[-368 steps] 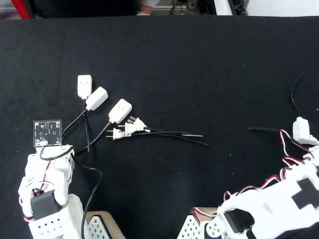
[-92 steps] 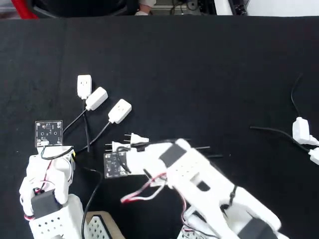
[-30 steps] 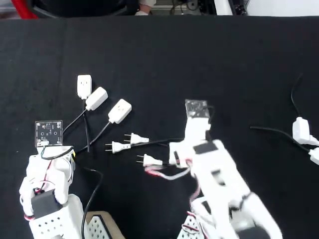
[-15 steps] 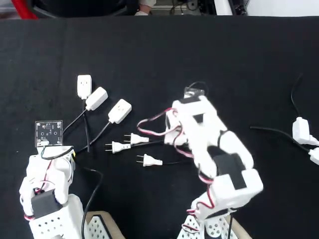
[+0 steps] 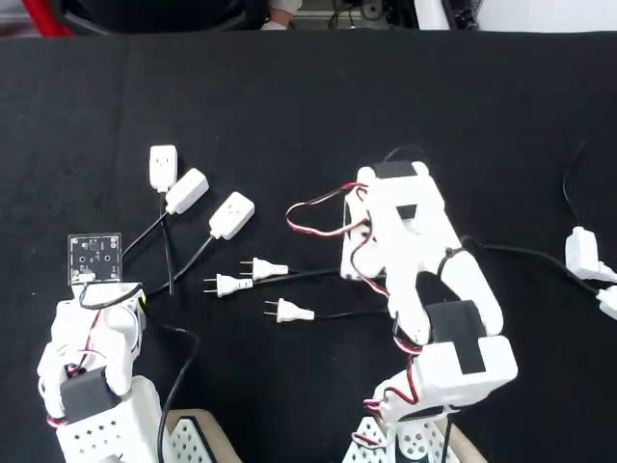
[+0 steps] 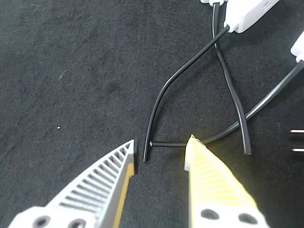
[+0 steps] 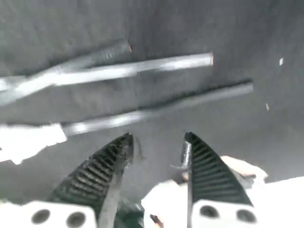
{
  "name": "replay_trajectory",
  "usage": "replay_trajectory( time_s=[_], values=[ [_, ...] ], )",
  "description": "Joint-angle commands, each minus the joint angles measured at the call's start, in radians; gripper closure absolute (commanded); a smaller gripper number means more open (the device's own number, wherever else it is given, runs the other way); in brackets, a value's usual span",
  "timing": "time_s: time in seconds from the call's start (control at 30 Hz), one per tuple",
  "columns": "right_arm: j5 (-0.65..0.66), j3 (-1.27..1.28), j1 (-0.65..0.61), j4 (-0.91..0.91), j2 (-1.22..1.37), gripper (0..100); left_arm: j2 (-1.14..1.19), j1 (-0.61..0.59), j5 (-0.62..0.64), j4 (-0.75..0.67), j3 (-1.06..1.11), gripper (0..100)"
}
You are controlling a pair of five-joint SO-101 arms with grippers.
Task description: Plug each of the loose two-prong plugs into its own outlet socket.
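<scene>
High view: right arm [image 5: 415,241] swung toward 3 o'clock since 0.5 s ago | right tool [image 7: 158,137] spread, empty, over cords [image 7: 142,68] | three plugs [image 5: 287,310] unmoved on counter [image 5: 289,96], 5 o'clock of sockets [image 5: 232,214] | left tool [image 6: 161,141] spread, empty

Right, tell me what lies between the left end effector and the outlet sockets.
The left wrist view shows black cords running from the outlet sockets to the left end effector, two cut ends lying between its open fingers, over dark cloth.
</scene>
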Motion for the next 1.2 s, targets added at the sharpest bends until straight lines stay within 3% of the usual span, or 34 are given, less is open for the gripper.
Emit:
replay_trajectory(
  time_s=[0.0, 0.33, 0.5, 0.67, 0.8, 0.97, 1.17],
  values=[
    [0.109, -0.036, 0.009, 0.089, -0.042, 82.9, 0.002, -0.002, -0.008, -0.020, -0.010, 82],
    [0.338, 0.102, 0.006, 0.095, -0.042, 90.9, 0.002, -0.002, -0.008, -0.017, -0.010, 82],
    [0.385, 0.160, 0.000, -0.017, -0.041, 94.6, 0.002, -0.002, -0.008, -0.017, -0.010, 82],
    [0.460, 0.232, -0.087, -0.084, -0.041, 95.3, 0.002, -0.002, -0.008, -0.017, -0.010, 82],
    [0.433, 0.262, -0.112, -0.238, -0.041, 95.5, 0.002, -0.002, -0.008, -0.018, -0.010, 82],
    [0.416, 0.274, -0.035, -0.453, -0.041, 95.6, 0.002, -0.002, -0.008, -0.017, -0.010, 82],
    [0.416, 0.245, 0.031, -0.574, -0.042, 95.6, 0.002, -0.001, -0.008, -0.018, -0.010, 82]
  ],
)
